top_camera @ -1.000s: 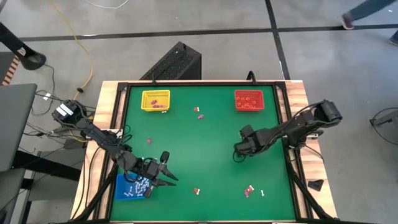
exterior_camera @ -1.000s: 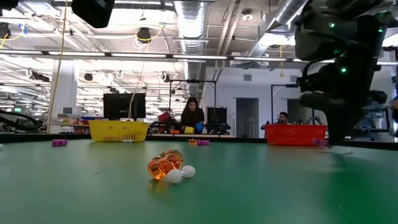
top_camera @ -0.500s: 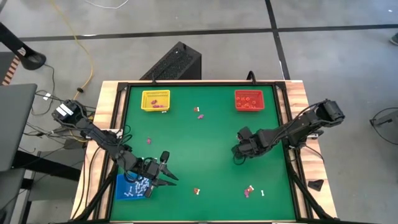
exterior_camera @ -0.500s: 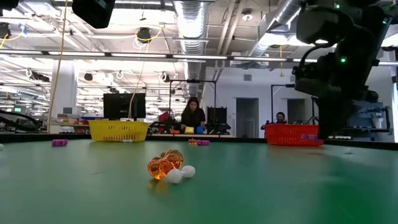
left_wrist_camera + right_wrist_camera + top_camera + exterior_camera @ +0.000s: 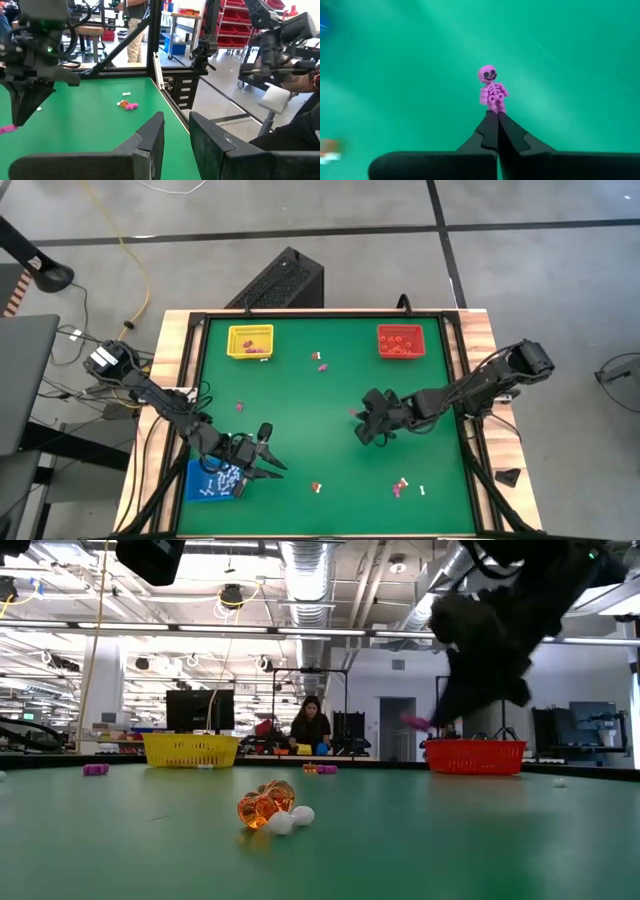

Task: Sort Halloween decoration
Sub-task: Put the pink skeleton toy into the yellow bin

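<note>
I read the right gripper [image 5: 497, 117] as pinched fully closed on the legs of 1 pink skeleton trinket [image 5: 491, 89], which stands up from the fingertips with its head clear. In the high view the right gripper [image 5: 362, 420] sits above the green table [image 5: 330, 410] near mid-table, and the trinket shows as a small pink speck [image 5: 351, 413] at its tip. In the low view the trinket [image 5: 413, 722] is lifted off the surface.

I see the left gripper [image 5: 262, 460] at the near-left of the table, just beside the blue tray [image 5: 195, 480], which holds white pieces [image 5: 222, 478]. Its fingers [image 5: 150, 140] stand apart with a narrow gap and hold nothing.

Other decorations on the table:
- 1 orange and white cluster [image 5: 270, 810] at the near edge.
- 1 pink and orange group [image 5: 402, 485] near the right front, with 1 white piece [image 5: 421, 490] just beside it.
- 2 small pieces [image 5: 320, 361] between the yellow tray [image 5: 250, 340] and the red tray [image 5: 400, 340].
- 1 purple piece [image 5: 239, 407] on the left half.
</note>
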`<move>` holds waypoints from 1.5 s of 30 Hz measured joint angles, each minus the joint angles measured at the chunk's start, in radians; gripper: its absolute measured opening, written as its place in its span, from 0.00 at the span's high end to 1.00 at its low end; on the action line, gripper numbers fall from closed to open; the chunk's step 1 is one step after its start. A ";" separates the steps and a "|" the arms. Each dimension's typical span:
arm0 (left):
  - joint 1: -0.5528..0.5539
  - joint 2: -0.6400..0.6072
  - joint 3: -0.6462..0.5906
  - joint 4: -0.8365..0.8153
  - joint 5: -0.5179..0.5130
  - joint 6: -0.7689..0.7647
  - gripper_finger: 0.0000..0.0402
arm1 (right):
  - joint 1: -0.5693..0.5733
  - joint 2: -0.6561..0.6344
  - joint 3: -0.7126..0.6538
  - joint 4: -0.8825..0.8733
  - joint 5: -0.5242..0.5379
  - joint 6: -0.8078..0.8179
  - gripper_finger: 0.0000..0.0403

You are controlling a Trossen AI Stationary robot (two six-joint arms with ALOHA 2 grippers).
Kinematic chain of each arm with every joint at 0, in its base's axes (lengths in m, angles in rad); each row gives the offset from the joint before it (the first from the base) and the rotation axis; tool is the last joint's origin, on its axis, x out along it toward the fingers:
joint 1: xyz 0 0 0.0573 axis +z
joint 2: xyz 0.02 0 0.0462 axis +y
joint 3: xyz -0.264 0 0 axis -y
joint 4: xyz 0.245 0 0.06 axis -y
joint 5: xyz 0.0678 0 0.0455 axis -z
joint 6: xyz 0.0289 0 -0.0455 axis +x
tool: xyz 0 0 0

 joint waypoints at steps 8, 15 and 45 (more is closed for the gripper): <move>0.000 0.000 0.000 -0.026 -0.005 0.009 0.80 | 0.047 0.000 0.000 0.379 0.001 -0.212 0.95; 0.001 -0.006 0.000 -0.021 -0.107 0.050 0.80 | -0.012 0.086 0.026 0.638 -0.027 -0.348 0.95; -0.040 -0.191 0.000 -0.189 -0.106 0.202 0.80 | -0.581 1.030 1.372 0.170 -0.463 -0.570 0.76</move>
